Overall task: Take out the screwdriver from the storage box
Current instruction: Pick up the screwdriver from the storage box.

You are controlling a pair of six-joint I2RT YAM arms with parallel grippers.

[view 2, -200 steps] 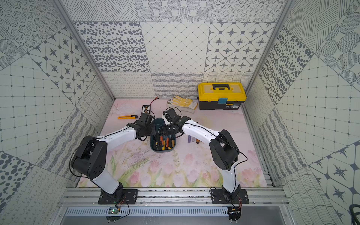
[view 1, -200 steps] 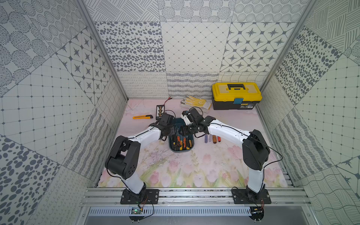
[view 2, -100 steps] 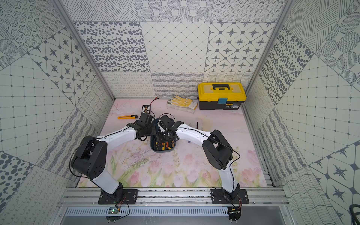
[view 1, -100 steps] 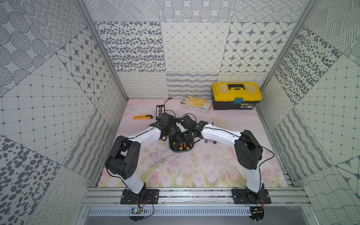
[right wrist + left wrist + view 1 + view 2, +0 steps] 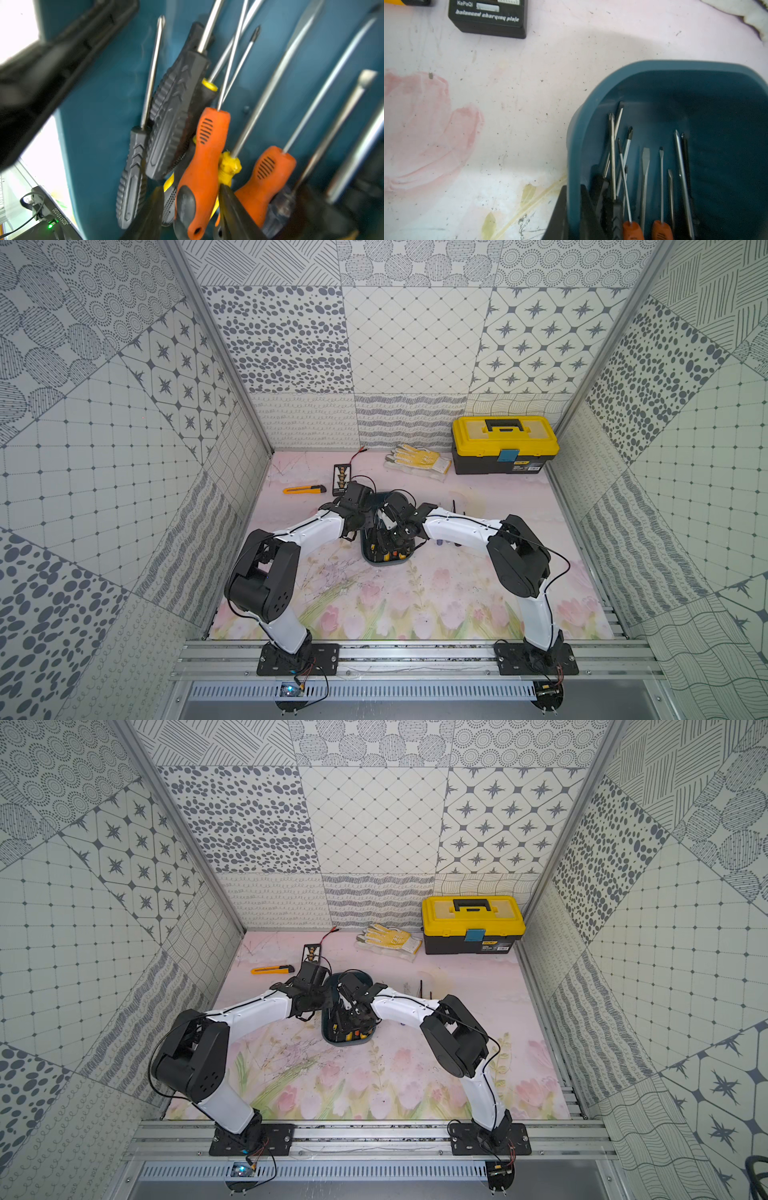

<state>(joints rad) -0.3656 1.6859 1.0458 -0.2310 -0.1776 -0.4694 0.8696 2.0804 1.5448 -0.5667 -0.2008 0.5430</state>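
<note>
The teal-blue storage box (image 5: pixel 388 559) (image 5: pixel 348 1041) lies mid-table and holds several screwdrivers, handles toward the near end. My left gripper (image 5: pixel 573 199) (image 5: pixel 365 526) is shut on the box's left wall (image 5: pixel 575 133), one finger outside and one inside. My right gripper (image 5: pixel 191 187) (image 5: pixel 392 537) is down inside the box. Its open jaws straddle the butt of an orange-handled screwdriver (image 5: pixel 209 135). One finger (image 5: pixel 234 207) lies against the handle; the other finger (image 5: pixel 149 209) stands a little off it, with a grey-and-yellow handle in the gap.
More black, orange and yellow-collared screwdrivers (image 5: pixel 172 108) crowd the same end of the box. A yellow-lidded toolbox (image 5: pixel 505 443) and work gloves (image 5: pixel 417 460) sit at the back. A utility knife (image 5: pixel 303 489) and a black charging plate (image 5: pixel 488 18) lie back left.
My right gripper has swung left from beside the box's right edge and dropped into the box over the handles, its jaws narrowing. The left gripper has kept its hold on the wall.
</note>
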